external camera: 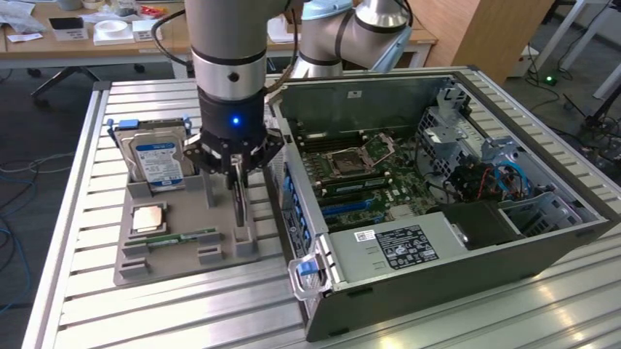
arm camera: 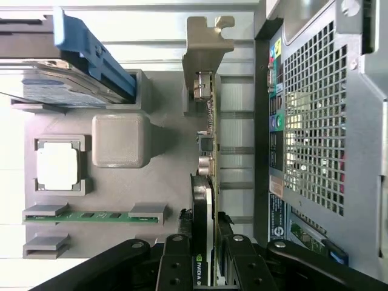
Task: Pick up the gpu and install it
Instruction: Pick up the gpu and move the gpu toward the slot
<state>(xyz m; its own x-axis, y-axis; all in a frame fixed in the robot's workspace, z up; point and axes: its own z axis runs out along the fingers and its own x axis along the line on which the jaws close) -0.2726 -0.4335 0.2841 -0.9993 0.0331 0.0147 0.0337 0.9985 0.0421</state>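
On slatted table (external camera: 145, 313), gripper (external camera: 235, 169) tight around upright gpu (external camera: 238, 205); in wrist view, its silvery bracket (arm camera: 206, 45).

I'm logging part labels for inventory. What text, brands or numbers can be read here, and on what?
Nothing reads with certainty.
hard drive, blue-white label: too blurred.
power supply, black label: too small.
gpu, pale mark on its edge: illegible.
computer case, coloured rear strip: unreadable.
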